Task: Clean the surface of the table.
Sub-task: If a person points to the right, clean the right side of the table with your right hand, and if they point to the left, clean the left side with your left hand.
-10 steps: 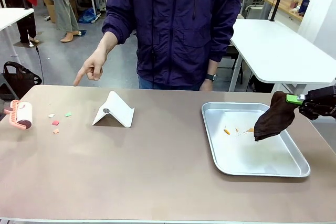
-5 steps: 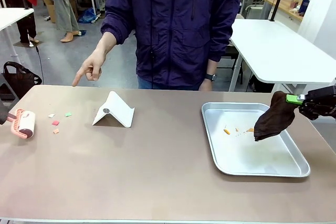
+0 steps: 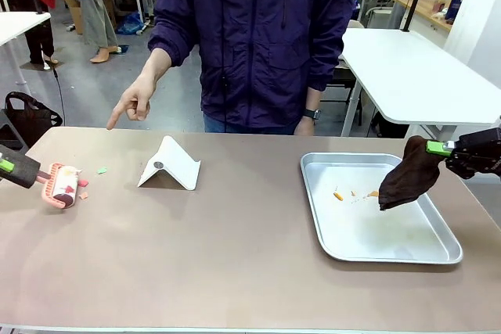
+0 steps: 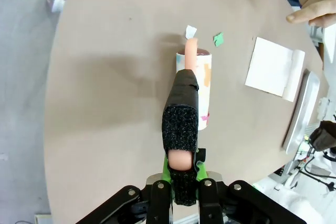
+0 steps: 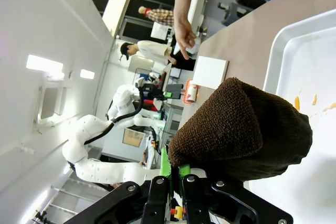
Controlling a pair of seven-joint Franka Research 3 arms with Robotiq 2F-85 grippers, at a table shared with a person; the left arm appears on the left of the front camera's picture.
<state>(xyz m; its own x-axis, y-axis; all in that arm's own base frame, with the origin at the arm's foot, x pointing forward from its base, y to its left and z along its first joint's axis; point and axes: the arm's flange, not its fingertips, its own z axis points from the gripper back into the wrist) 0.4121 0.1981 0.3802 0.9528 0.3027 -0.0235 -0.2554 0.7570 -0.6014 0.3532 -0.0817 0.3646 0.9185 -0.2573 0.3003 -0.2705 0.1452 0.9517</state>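
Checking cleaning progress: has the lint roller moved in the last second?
Yes. The lint roller has rolled rightward across the table, toward the white stand, reaching the paper scraps.

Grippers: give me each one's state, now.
Left gripper: shut on the pink plastic lint roller handle.
Right gripper: shut on the dark brown terry cloth.
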